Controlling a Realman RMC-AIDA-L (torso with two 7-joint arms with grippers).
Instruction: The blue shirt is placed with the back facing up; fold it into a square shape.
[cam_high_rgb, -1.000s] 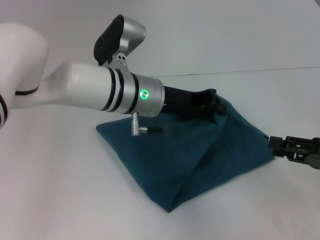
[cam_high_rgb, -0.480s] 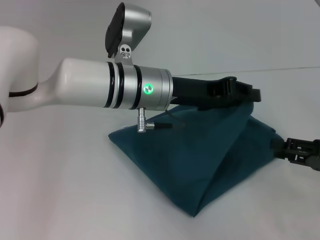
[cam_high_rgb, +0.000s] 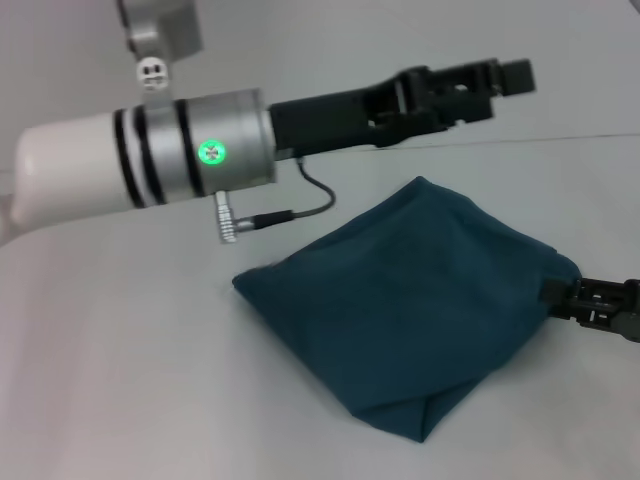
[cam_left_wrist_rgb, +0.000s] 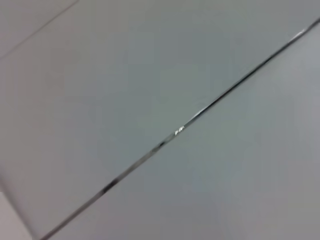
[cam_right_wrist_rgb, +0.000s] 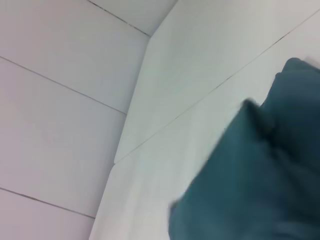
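The blue shirt (cam_high_rgb: 410, 300) lies on the white table (cam_high_rgb: 120, 380) as a folded, puffy, roughly square bundle with one corner pointing toward me. My left gripper (cam_high_rgb: 510, 85) hangs in the air above the shirt's far side, open, with nothing between its fingers. Low at the table's right side, my right gripper (cam_high_rgb: 552, 293) touches the shirt's right corner. The right wrist view shows the shirt (cam_right_wrist_rgb: 260, 175) close up, and my own fingers do not show there. Only bare surface fills the left wrist view.
My left forearm (cam_high_rgb: 150, 165), with its cable (cam_high_rgb: 300, 205), reaches across the back of the scene above the table. A thin seam line (cam_high_rgb: 580, 138) runs along the far side of the table. White panels (cam_right_wrist_rgb: 60, 100) stand behind.
My left gripper has let go of the shirt and risen up and to the right. The lifted flap dropped, so the shirt now lies flatter. The right gripper stayed in place.
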